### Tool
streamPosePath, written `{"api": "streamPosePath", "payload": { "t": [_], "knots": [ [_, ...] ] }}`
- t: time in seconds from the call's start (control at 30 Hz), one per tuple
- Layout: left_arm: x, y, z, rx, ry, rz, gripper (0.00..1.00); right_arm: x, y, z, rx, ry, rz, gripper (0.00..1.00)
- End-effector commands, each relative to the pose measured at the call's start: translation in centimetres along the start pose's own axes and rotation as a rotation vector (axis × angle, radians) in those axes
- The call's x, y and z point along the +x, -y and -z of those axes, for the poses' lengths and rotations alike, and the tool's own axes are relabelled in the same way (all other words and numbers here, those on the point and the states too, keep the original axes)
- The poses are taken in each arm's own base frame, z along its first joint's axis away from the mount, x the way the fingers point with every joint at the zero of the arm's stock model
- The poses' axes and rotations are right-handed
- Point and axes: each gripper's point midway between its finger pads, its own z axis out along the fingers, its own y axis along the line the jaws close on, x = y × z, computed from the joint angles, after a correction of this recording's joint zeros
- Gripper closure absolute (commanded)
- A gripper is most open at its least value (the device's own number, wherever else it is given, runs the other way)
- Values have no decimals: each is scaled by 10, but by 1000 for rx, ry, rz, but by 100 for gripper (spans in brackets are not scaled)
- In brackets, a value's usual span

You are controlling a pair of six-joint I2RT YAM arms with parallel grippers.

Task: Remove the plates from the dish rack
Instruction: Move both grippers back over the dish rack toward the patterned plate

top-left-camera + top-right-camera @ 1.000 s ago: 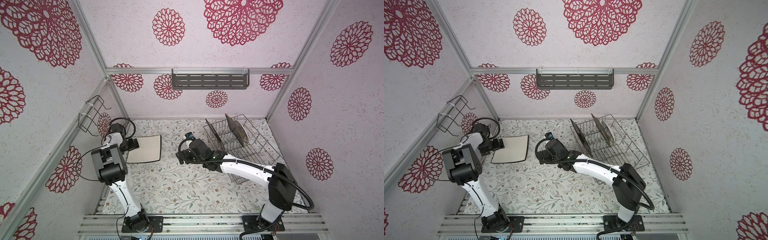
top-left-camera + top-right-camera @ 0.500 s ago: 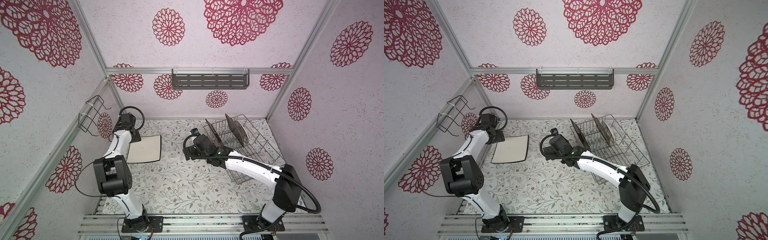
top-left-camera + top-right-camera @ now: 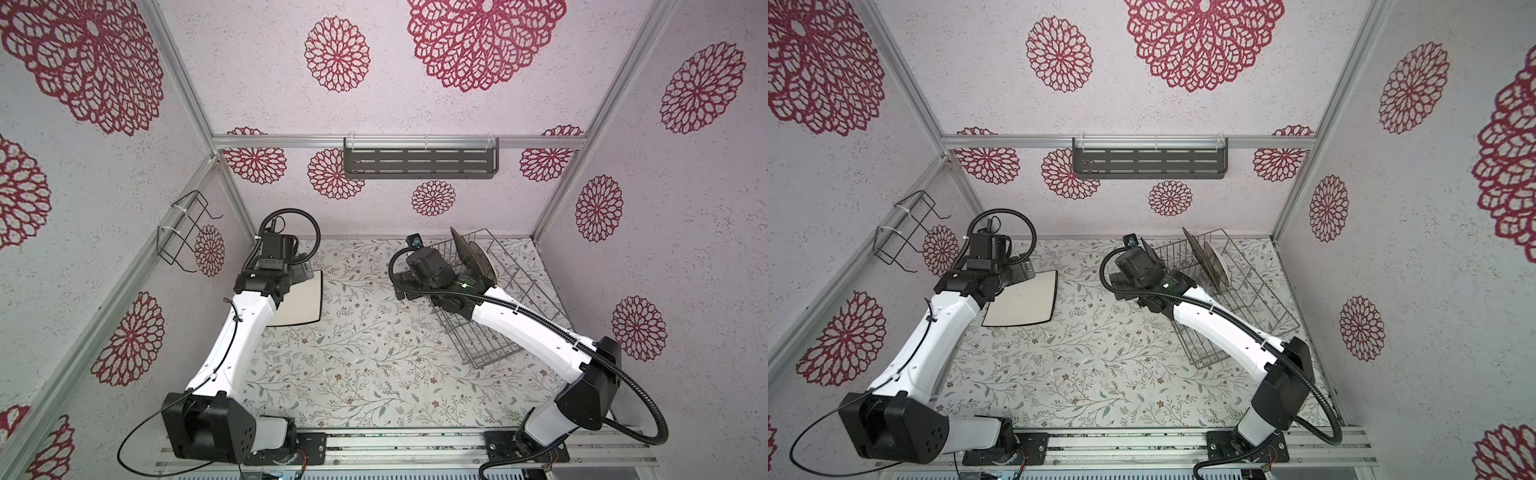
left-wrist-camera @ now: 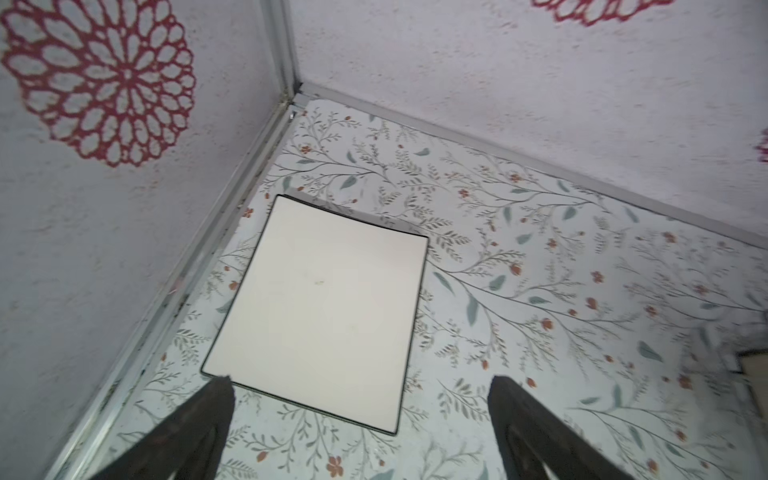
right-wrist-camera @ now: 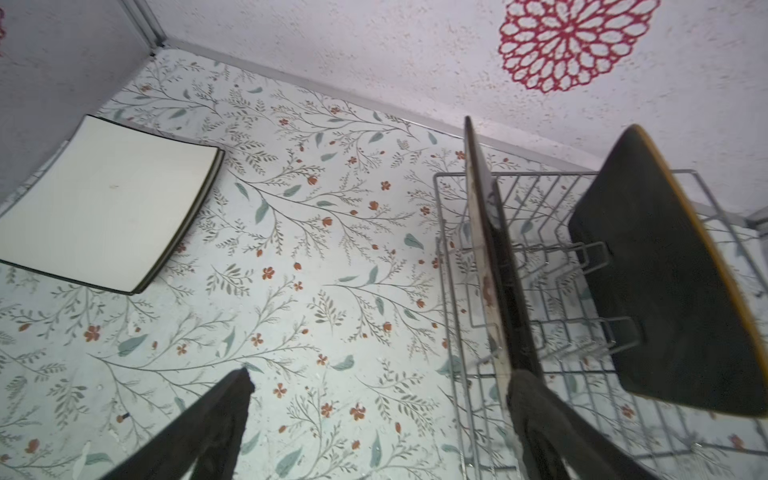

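My left claw [image 4: 361,384] hangs spread wide and empty over the white square plate [image 4: 328,307], which lies flat at the far left of the table [image 3: 353,374]. My right claw [image 5: 382,376], equally wide and empty, sits left of the dish rack [image 3: 494,340]. An edge-on plate [image 5: 488,249] and a black plate [image 5: 665,291] stand upright inside it.

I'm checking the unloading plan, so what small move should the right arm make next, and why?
Probably slide the right gripper sideways until its open jaws straddle the nearest upright plate in the dish rack. The gripper holds nothing, and one finger sits right beside that plate's edge, so the plate is not yet inside the gap.
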Motion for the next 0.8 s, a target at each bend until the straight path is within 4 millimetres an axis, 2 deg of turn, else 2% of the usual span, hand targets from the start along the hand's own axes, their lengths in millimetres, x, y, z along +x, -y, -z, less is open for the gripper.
{"api": "streamPosePath", "payload": {
  "t": [0.0,0.23,0.37,0.57,0.77],
  "knots": [
    [13,19,9,62,-10,11,0,-6,28,19,106,-46,68,1],
    [34,55,38,252,-45,96,0,-1,58,2,231,-206,147,1],
    [41,64,53,309,-22,128,0,-7,68,-13,263,-263,171,2],
    [56,82,60,404,-61,204,0,-13,73,-37,290,-326,215,13],
    [63,85,52,397,-65,191,0,-11,78,-59,280,-367,215,26]
  ]
}}
